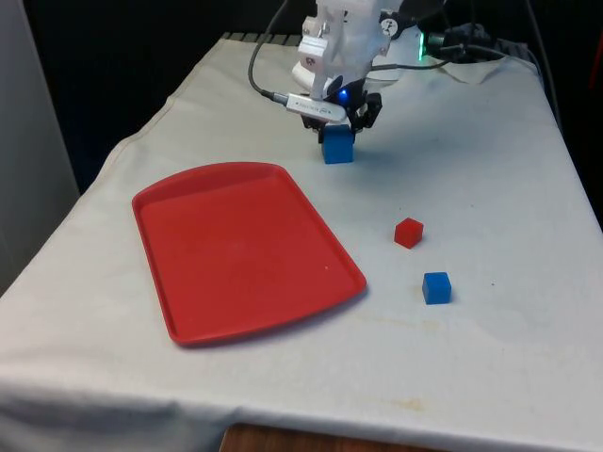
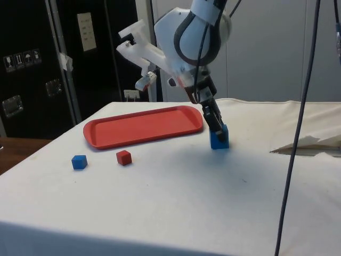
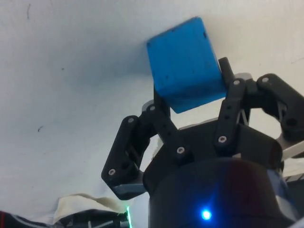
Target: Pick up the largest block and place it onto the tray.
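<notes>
Gripping the big blue block in the tool at the desk's far side, just beyond the red tray; lift and placement on the tray still left.

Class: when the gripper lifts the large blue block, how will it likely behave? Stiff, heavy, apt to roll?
The large blue block looks rigid: its faces stay flat and edges crisp between the gripper fingers. It probably won't roll, since it sits on a flat face on the cloth. Its smooth-looking sides could slip if held by an edge.
</notes>
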`<state>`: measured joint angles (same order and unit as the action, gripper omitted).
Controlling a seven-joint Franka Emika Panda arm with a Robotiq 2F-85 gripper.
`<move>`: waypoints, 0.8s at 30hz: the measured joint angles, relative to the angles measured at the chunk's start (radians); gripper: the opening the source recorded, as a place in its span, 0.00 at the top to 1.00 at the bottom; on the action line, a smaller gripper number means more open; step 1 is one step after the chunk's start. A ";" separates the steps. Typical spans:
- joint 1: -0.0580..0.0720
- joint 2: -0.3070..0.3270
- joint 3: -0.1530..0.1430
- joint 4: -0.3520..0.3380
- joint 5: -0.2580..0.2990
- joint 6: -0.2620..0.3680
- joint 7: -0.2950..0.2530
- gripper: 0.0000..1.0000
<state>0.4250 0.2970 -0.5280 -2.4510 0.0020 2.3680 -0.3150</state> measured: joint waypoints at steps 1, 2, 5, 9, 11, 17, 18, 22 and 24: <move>0.000 -0.007 -0.001 0.000 -0.003 -0.004 0.000 0.98; 0.000 -0.023 -0.004 0.000 -0.009 -0.017 0.002 0.98; 0.000 -0.043 -0.006 0.001 -0.016 -0.034 0.005 0.98; -0.001 -0.085 -0.009 0.004 -0.037 -0.066 0.015 0.98; -0.001 -0.113 -0.013 0.010 -0.050 -0.090 0.020 0.98; -0.002 -0.137 -0.017 0.036 -0.053 -0.121 0.019 0.98; -0.002 -0.139 -0.018 0.051 -0.053 -0.133 0.018 0.98; -0.002 -0.139 -0.019 0.077 -0.053 -0.151 0.017 0.98; -0.003 -0.137 -0.019 0.095 -0.053 -0.161 0.017 0.98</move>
<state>0.4220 0.1600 -0.5470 -2.3560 -0.0510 2.2070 -0.2980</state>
